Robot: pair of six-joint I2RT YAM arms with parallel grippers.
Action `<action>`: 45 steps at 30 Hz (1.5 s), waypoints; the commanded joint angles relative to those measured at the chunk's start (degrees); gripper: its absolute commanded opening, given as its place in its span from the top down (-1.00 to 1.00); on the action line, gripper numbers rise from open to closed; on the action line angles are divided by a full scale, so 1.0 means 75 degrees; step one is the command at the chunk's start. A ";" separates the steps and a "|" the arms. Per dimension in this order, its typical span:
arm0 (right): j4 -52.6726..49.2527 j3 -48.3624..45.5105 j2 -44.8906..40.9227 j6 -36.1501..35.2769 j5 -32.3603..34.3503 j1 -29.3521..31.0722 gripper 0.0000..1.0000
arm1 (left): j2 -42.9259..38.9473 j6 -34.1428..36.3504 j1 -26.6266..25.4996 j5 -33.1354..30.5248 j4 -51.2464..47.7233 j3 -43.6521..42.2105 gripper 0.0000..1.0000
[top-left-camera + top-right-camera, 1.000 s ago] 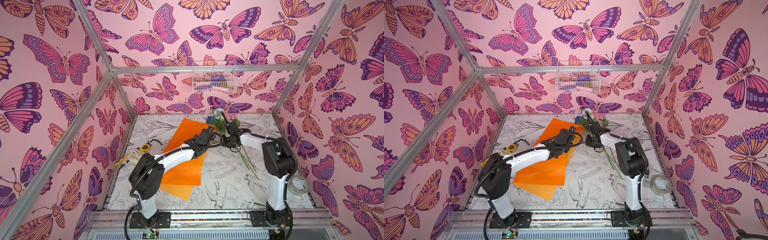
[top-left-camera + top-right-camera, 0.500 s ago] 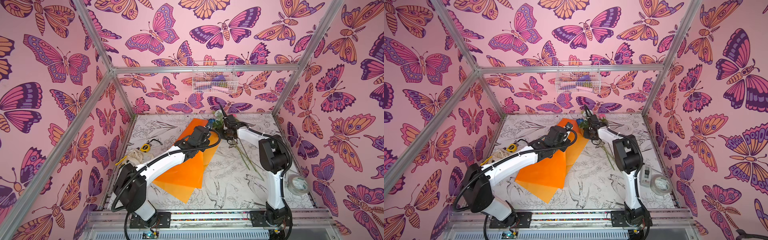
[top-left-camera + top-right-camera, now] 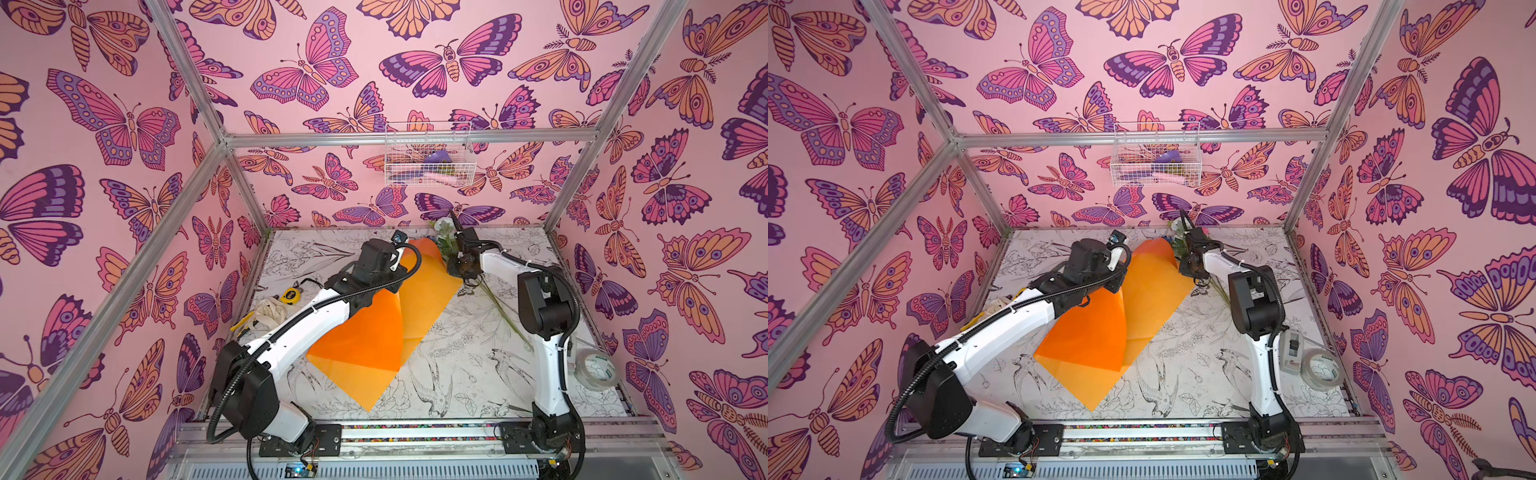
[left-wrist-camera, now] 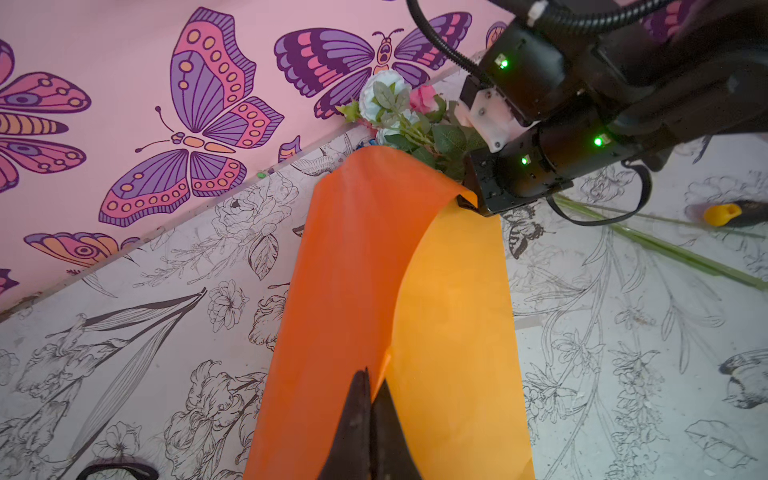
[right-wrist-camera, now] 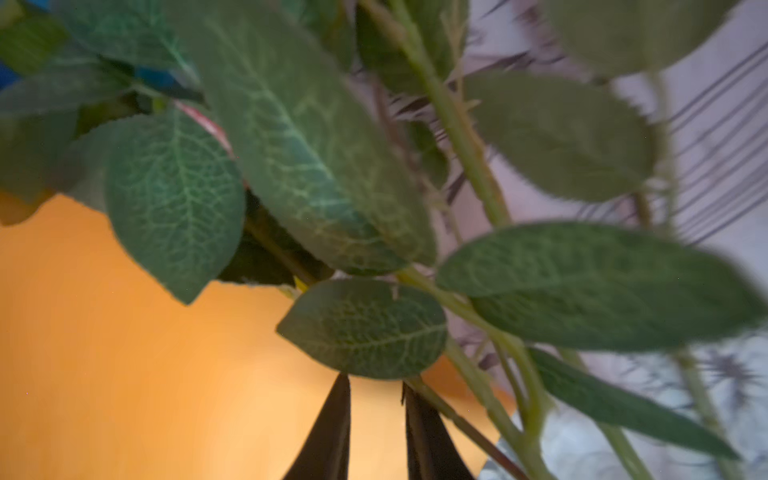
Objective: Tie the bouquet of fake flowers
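The bouquet lies at the back of the table, with white and pink blooms [image 4: 386, 89], green leaves [image 5: 291, 145] and long stems [image 3: 503, 311] running toward the front right. Its orange wrapping paper [image 3: 361, 340] [image 3: 1092, 332] spreads beneath and to the left. One long edge is raised into a fold. In the left wrist view my left gripper [image 4: 370, 384] is shut on that raised edge. My right gripper [image 5: 374, 386] is open, a narrow gap between its fingers, over the paper just under the leaves. In both top views it sits by the blooms [image 3: 455, 222] [image 3: 1185, 220].
A white wire basket [image 3: 428, 158] hangs on the back wall. A roll of clear tape [image 3: 596, 368] and a grey dispenser [image 3: 1291, 353] sit at the right edge. A yellow tape measure [image 3: 289, 296], cream cloth [image 3: 268, 311] and yellow-handled tool [image 3: 241, 322] lie at the left edge.
My left gripper has moved up with the paper's edge, lifting it into a taller fold. The right gripper has stayed by the flower heads.
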 commanded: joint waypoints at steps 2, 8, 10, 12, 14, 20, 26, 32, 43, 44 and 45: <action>-0.0285 0.0258 0.0099 -0.0141 0.0139 -0.0489 0.47 | -0.0228 -0.0585 0.0537 0.1107 -0.0147 0.0034 1.00; -0.0250 0.0021 -0.0226 -0.0185 -0.0655 -0.0630 0.46 | -0.0150 -0.1280 0.1350 0.2106 -0.0181 0.0213 1.00; 0.0095 -0.0447 -0.0599 -0.0065 -0.1081 -0.0592 0.45 | 0.0002 -0.1539 0.1607 0.2465 -0.0245 0.0332 1.00; 0.0488 -0.1035 -0.1052 0.0027 -0.1332 -0.0487 0.41 | 0.0150 -0.1777 0.1844 0.2823 -0.0307 0.0460 1.00; 0.0835 -0.1589 -0.1537 0.0040 -0.1461 -0.0274 0.36 | 0.0316 -0.1955 0.2048 0.3132 -0.0346 0.0594 1.00; 0.1150 -0.2395 -0.2148 -0.0378 -0.1300 0.0672 0.13 | 0.0709 -0.2357 0.2404 0.3708 -0.0380 0.0949 1.00; 0.0706 -0.2152 -0.1754 -0.1036 -0.0287 0.1872 -0.01 | 0.1051 -0.2798 0.2771 0.4137 -0.0381 0.1289 1.00; 0.0086 -0.1658 -0.1212 -0.1417 0.0220 0.2428 -0.07 | 0.1525 -0.3086 0.3295 0.4774 -0.0364 0.1672 1.00; -0.1649 -0.1304 -0.0716 -0.1456 0.1166 0.2503 -0.09 | 0.3033 -0.3076 0.4384 0.5696 -0.0579 0.2820 1.00; -0.1751 -0.1310 -0.0655 -0.1460 0.1275 0.2503 -0.09 | 0.3173 -0.3059 0.4476 0.5788 -0.0612 0.2966 1.00; -0.1876 -0.1288 -0.0624 -0.1460 0.1407 0.2499 -0.09 | 0.3348 -0.3025 0.4559 0.5909 -0.0636 0.3136 1.00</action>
